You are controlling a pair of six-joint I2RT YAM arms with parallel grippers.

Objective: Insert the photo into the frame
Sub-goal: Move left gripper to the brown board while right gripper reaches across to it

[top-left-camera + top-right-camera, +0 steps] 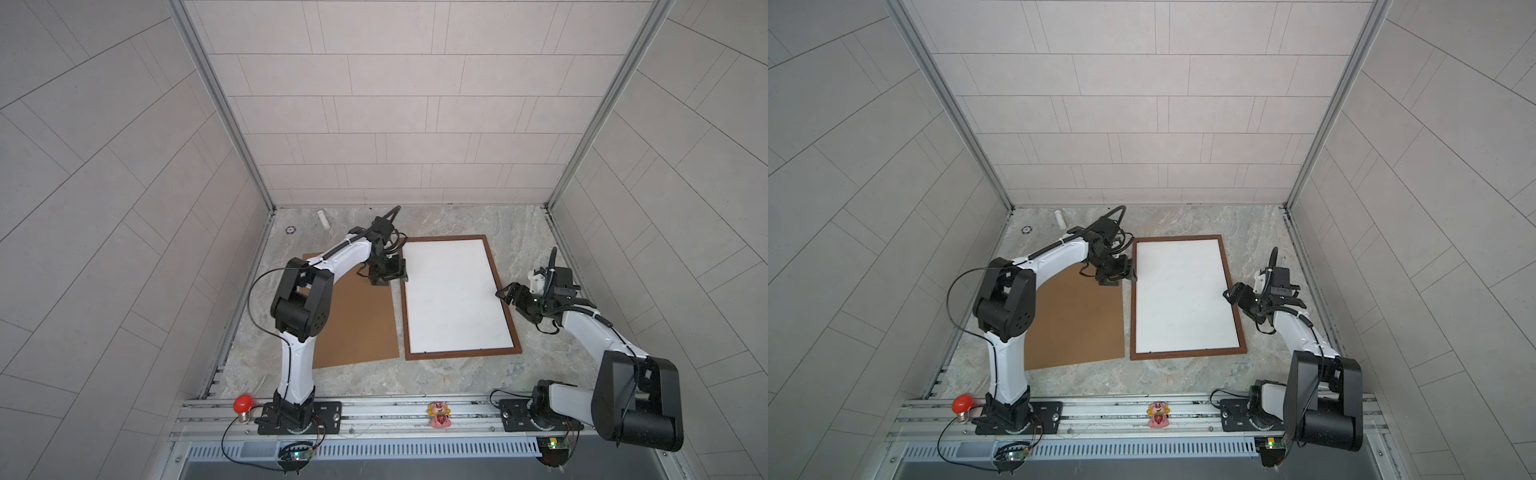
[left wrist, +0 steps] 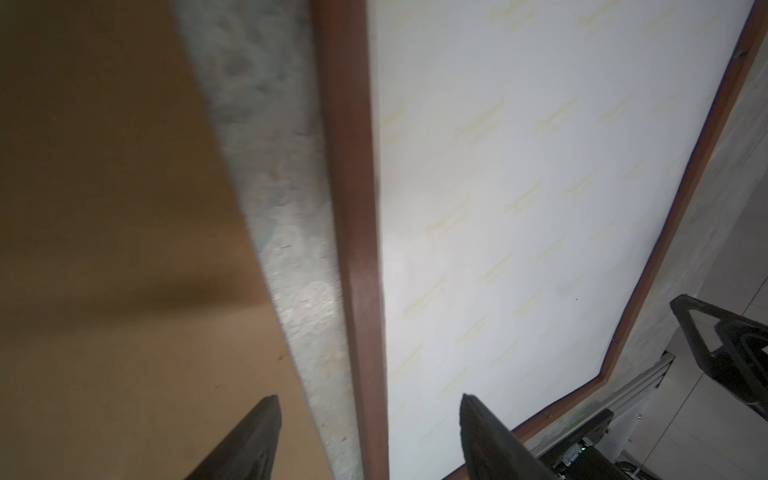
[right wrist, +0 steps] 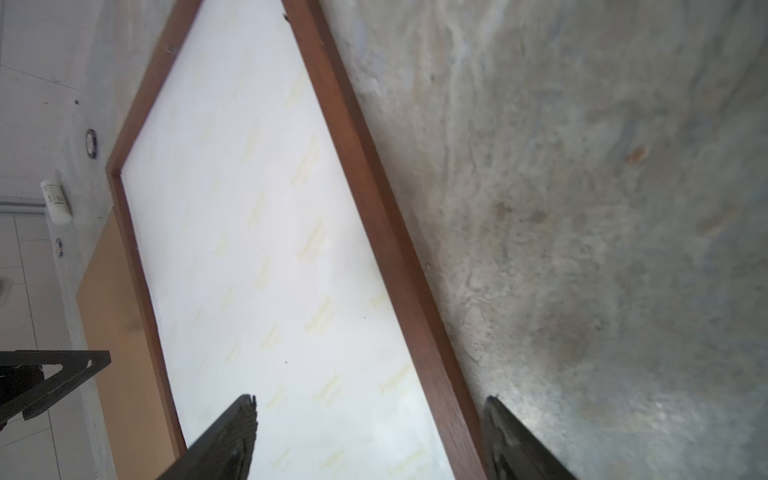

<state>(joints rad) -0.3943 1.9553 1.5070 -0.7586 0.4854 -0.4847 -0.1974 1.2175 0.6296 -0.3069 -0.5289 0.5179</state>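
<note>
Both jaws spread, 1 over each long rail of the frame [image 2: 353,208], holding nothing. The photo [image 2: 519,187], seemingly face-down, already fills it; the board [image 2: 104,208] lies left, unfitted.

Two white-shelled arms [image 1: 297,365], black joint housings [image 1: 303,305], thin looping black cables [image 1: 248,299], black bolted base plates [image 1: 328,417]

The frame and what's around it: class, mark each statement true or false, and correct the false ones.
1. The frame lies flat on the table. True.
2. The brown board lies inside the frame. False: it lies beside the frame, apart from it; a white sheet fills the frame.
3. The left gripper and right gripper are both open. True.
4. The right gripper grips the white sheet. False: it holds nothing; its jaws straddle a frame rail.
</note>
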